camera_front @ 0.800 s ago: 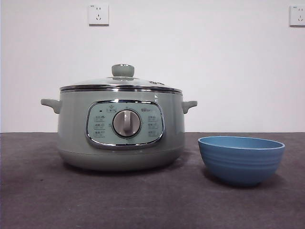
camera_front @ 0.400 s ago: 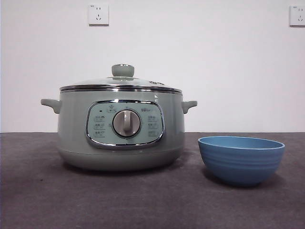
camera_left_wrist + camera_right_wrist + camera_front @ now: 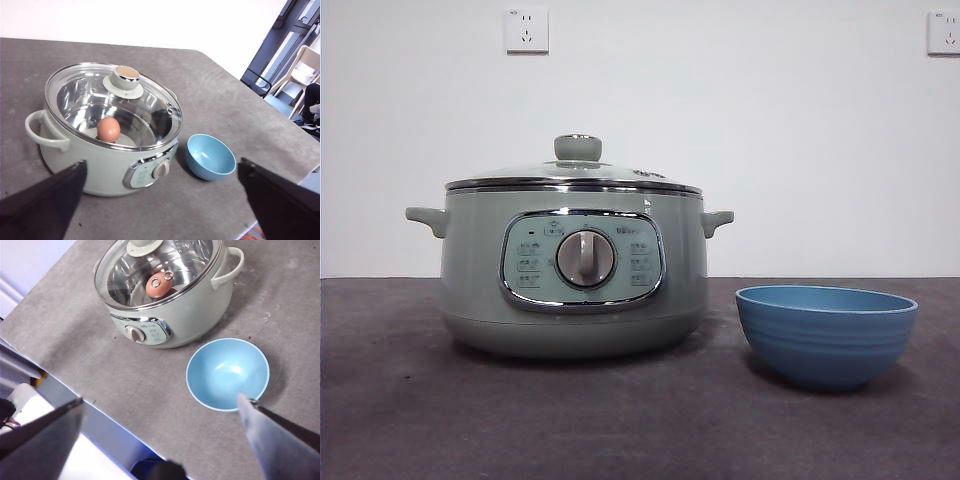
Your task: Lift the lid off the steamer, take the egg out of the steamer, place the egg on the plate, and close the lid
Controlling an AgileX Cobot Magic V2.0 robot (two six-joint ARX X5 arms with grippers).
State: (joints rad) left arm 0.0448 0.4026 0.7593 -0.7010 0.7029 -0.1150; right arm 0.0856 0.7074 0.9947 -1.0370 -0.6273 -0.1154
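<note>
- Your front view sits low, level with the table (image 3: 410,420), facing the steamer (image 3: 575,270) close up.
- Your left wrist view looks down obliquely from farther off.
- Your right wrist view looks steeply down; all three share steamer and plate (image 3: 227,374).

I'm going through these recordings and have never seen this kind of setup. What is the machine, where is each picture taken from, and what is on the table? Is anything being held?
This is a robot with two arms at a table, each ending in a gripper of two black jaws. One picture looks level across the table from a low camera; the other two come from cameras on the arms' wrists, looking down.

On the grey table stands a pale green steamer with its glass lid on. Through the glass you can see a brown egg inside. Beside the steamer sits an empty blue bowl, the plate.

The left gripper and right gripper both hang above the table with jaws wide open. Nothing is held.
</note>
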